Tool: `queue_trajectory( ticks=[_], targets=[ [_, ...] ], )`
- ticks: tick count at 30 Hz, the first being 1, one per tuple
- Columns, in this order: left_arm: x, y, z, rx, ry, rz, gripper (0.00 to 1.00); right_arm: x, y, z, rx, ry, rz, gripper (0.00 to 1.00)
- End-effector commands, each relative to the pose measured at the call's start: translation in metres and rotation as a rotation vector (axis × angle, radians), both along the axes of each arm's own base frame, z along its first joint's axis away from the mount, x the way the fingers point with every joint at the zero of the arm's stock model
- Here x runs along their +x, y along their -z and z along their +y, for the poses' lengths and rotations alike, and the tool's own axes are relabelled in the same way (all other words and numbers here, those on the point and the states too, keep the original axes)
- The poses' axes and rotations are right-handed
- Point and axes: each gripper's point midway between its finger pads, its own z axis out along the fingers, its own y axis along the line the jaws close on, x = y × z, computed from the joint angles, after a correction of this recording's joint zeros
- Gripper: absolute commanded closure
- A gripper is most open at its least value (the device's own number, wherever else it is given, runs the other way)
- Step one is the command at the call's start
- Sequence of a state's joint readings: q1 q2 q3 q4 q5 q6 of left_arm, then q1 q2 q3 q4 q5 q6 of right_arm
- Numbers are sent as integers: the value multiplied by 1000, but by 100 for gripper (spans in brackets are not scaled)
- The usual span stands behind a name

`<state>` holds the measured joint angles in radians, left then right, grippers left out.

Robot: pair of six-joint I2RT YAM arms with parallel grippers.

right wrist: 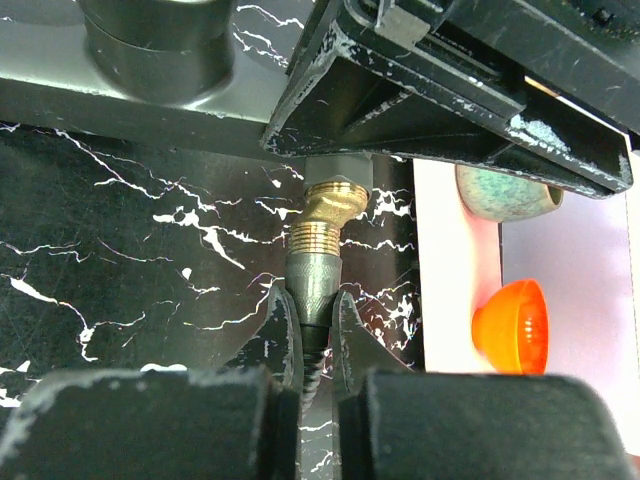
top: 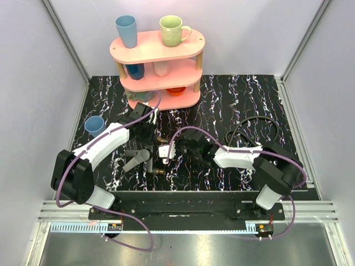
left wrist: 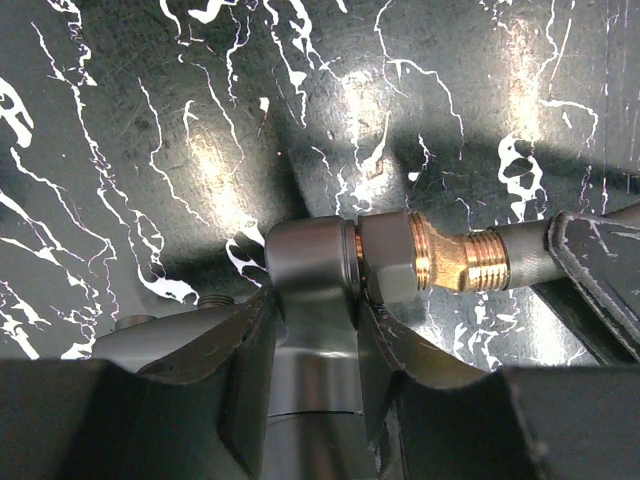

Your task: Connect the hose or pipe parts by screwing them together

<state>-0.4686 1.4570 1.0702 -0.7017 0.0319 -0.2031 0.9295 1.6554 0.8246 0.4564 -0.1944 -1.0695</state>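
Left tool point(left wrist: 315, 300) clamps nozzle point(left wrist: 310, 255), right tool point(right wrist: 315, 320) pinches hose point(right wrist: 312, 280), fittings point(left wrist: 452, 262) touching midway across the mat point(top: 249, 94).

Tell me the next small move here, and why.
Probably twist the right gripper to turn the hose end further onto the brass connector: bare thread shows there, and the left gripper clamps the nozzle piece steady.
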Motion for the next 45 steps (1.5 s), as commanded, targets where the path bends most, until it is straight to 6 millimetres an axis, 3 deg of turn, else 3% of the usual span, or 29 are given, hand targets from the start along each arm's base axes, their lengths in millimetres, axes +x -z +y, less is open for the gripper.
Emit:
queue_trajectory(
  ticks=[1,8,15,22,33,39,45],
  targets=[
    [12,-26,-29,-120,59,-68,100,3,-31,22,46,-27,-68,100],
    [9,-28,-38,-167,94,-60,100,1,-31,30,81,-12,-21,100],
    [-6,-35,-60,-283,218,-31,100,-19,-39,38,185,-76,79,100],
    [-6,-38,-67,-320,227,-51,100,-27,-37,40,212,-89,192,100],
    [-1,-55,-81,-408,266,-167,100,-21,-39,42,342,-46,453,100],
    [-6,-54,-87,-438,295,-159,100,-19,-38,38,382,-69,584,100],
    [-5,-53,-84,-427,275,-174,100,-4,-38,32,459,36,735,100]
  ],
)
